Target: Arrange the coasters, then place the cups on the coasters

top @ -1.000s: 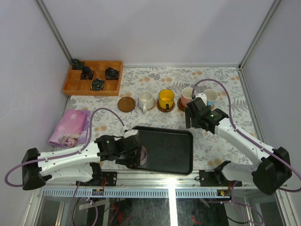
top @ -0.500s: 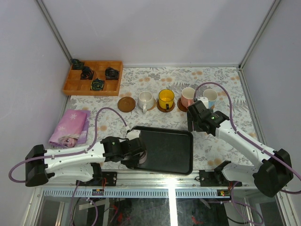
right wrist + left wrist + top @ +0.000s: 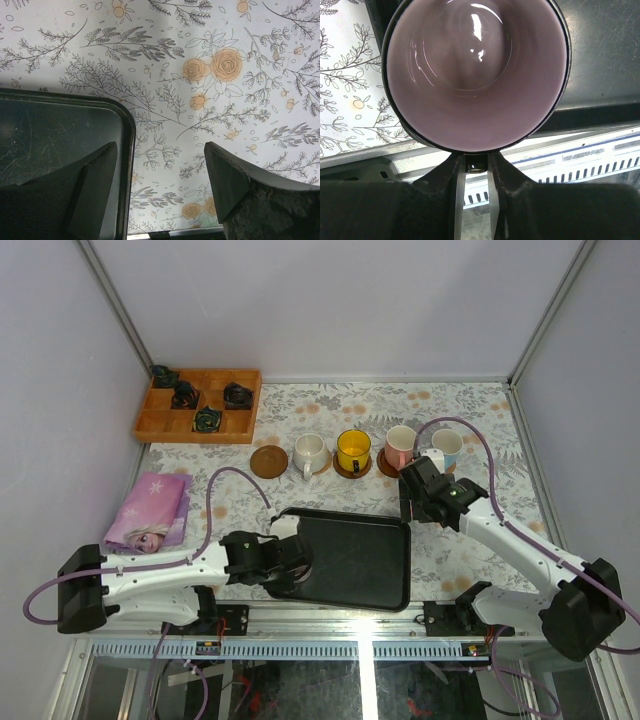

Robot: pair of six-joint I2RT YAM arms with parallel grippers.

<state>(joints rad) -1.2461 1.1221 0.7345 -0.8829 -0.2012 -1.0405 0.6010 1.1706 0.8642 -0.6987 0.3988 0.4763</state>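
**Left to right, from above.**

- **Far left corner of the tabletop (image 3: pixel 470 400):** wooden box (image 3: pixel 195 438), with one small dark object (image 3: pixel 237 395) in each of four compartments and nothing in the rest.
- **Left edge, nearer:** pink printed cloth (image 3: pixel 150 508), lying flat.
- **Near left:** left gripper (image 3: pixel 475 167), wide a second ago, now clenched at the near side of the lilac cup (image 3: pixel 475 75). Grip apparently on the handle, pinched between the fingers (image 3: pixel 457 190).
- **Lilac cup:** upright and empty, in the near left corner of the black tray (image 3: pixel 365 560). Nothing else in the tray.
- **Meaning for the task:** last loose cup seized. Lift and carry judged to be the step in hand.
- **Far row, parallel to the far edge:**
  - Bare coaster (image 3: pixel 268 461) at the left end, the likely destination for the lilac cup.
  - Then cream-white cup (image 3: pixel 309 453), yellow cup (image 3: pixel 353 450), pink-handled cup (image 3: pixel 400 443) and blue-handled cup (image 3: pixel 447 445).
  - Brown coasters (image 3: pixel 352 473) showing under the first three. All four cups empty.
- **Right:** right gripper (image 3: pixel 160 147), released, jaws spread with nothing between them. Hanging above the far right corner of the tray, partly over bare tabletop, near the blue-handled cup but apart from it.
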